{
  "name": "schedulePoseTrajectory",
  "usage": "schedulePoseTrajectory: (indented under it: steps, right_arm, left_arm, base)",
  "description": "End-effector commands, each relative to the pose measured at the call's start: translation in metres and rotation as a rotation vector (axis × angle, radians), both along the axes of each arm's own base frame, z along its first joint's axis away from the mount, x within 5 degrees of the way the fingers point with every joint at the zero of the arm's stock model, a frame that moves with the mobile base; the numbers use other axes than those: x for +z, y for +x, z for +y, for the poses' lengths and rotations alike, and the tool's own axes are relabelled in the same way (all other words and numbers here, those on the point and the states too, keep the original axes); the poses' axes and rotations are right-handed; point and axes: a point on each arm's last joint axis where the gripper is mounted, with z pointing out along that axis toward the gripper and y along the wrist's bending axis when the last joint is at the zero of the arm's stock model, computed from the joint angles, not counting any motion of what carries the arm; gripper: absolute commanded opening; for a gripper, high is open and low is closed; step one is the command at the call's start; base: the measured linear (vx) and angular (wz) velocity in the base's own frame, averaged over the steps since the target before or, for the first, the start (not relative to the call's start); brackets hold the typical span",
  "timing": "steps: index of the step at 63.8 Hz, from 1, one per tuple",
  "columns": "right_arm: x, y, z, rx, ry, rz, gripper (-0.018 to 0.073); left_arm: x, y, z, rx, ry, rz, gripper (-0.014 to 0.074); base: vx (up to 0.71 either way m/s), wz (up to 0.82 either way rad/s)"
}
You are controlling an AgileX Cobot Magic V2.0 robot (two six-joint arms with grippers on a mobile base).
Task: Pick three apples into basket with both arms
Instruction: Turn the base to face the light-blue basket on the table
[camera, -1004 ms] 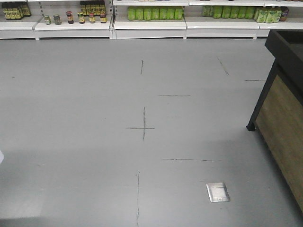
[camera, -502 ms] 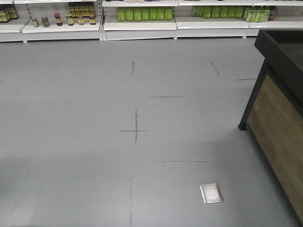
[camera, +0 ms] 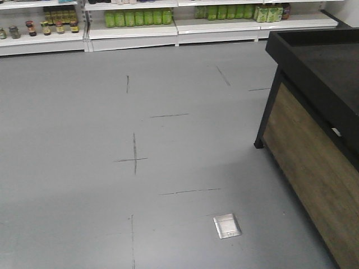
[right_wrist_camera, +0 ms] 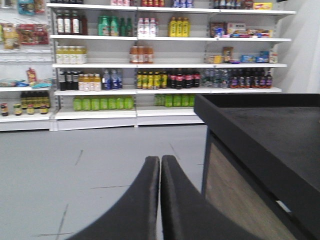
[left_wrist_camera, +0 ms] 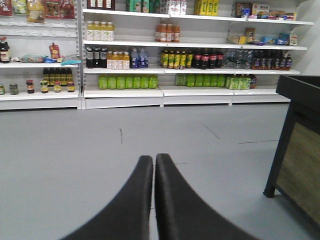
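shelves [camera: 132, 31] of bottles [camera: 138, 18], left gripper [left_wrist_camera: 154, 161] and right gripper [right_wrist_camera: 160, 161] closed

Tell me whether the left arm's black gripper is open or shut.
Shut: the left arm's black gripper has its curved fingers touching, nothing held between them.

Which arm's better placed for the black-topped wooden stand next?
Probably right. The black-topped wooden stand fills much of the right wrist view beside the shut right gripper; from the shut left gripper it sits at the far edge. No apples or basket visible.
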Motion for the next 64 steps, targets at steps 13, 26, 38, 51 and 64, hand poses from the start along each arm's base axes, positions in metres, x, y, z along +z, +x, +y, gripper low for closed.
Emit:
schedulePoseTrajectory:
  steps: [13, 26, 38, 51, 64]
  right_arm:
    - [0.0027, -0.0009, -0.0004, -0.008, -0.008, -0.073, -0.0009]
    - [0.0027, -0.0009, -0.0004, -0.008, -0.008, -0.073, -0.0009]
    - [0.0027, -0.0009, -0.0004, -0.008, -0.008, -0.073, -0.0009]
    - [0.0027, -0.0009, -0.0004, -0.008, -0.008, -0.073, -0.0009]
    - [0.0027, -0.0009, -0.0004, -0.008, -0.008, -0.073, -0.0009]
  left_arm:
    - [0.0061, -0.001, -0.0005, -0.006, -0.013, -0.084, -0.0006]
    - [0.0061, -0.001, -0.0005, -0.006, -0.013, -0.084, -0.0006]
    - [0.0061, -0.001, -0.0005, -0.006, -0.013, -0.084, -0.0006]
    - [0.0061, -0.001, -0.0005, -0.006, -0.013, -0.084, -0.0006]
    - [0.0061, -0.001, -0.0005, -0.006, -0.013, -0.084, -0.0006]
  base:
    - [0.07, -0.35]
    - [0.08, -0.36]
    - [0.09, -0.36]
    - [0.1, -0.39]
    - [0.11, -0.43]
